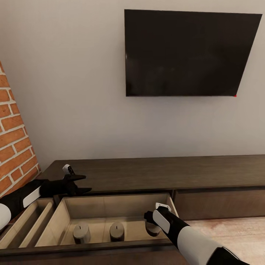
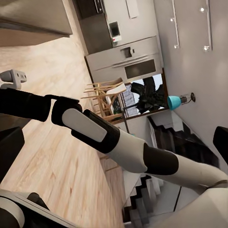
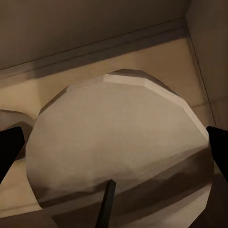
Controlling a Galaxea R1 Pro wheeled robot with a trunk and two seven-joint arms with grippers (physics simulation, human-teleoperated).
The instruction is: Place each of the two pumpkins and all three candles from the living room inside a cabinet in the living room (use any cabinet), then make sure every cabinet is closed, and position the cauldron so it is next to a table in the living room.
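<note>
The long dark-brown cabinet (image 1: 154, 172) stands below me with a wide drawer (image 1: 110, 206) pulled out, pale beige inside. Two candles (image 1: 81, 232) (image 1: 116, 231) stand upright on the drawer floor. A third candle (image 1: 154, 229) stands at the drawer's right end, half hidden behind my right gripper (image 1: 150, 223). In the right wrist view this candle (image 3: 118, 137) spans the gap between the two spread black fingertips (image 3: 10, 151), so the right gripper (image 3: 114, 149) looks open around it. My left gripper (image 1: 85, 184) hovers open over the cabinet top, left of the drawer.
A second compartment (image 1: 31, 222) stands open to the left of the drawer. A black TV (image 1: 189, 53) hangs on the wall above the cabinet, and a brick wall (image 1: 13, 147) closes the left side. Pale wood floor (image 1: 235, 235) lies to the right.
</note>
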